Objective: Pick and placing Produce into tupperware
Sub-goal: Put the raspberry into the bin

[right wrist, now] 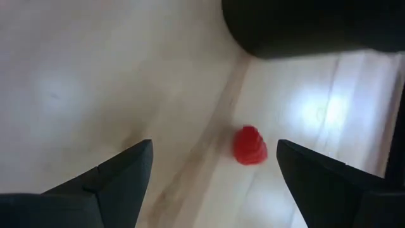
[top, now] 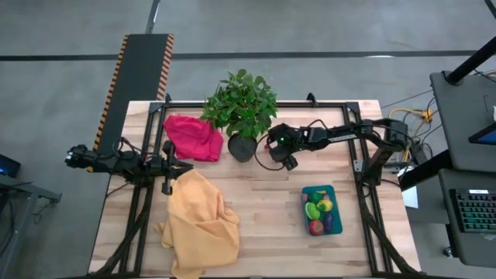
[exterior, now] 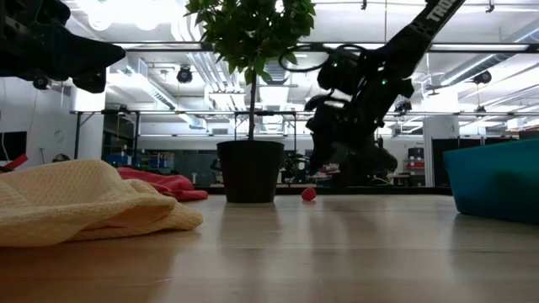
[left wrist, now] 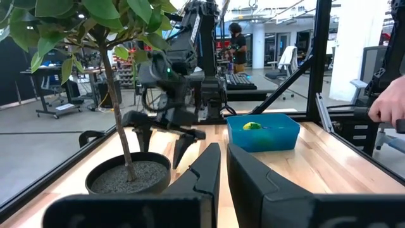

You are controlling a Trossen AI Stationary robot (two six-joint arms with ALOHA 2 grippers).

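Right wrist view: my right gripper [right wrist: 212, 171] fingers spread wide above the red produce piece [right wrist: 249, 145] on the worktop [right wrist: 76, 76], beside the plant pot [right wrist: 316, 25]. I should centre, then descend. Tupperware [top: 321, 210] waits farther off.

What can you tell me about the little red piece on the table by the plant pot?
The small red toy piece is knobbly, roughly cone-shaped and looks plastic. It rests on the bare wooden table beside the black plant pot, apart from it. The open right gripper hangs above, not touching it.
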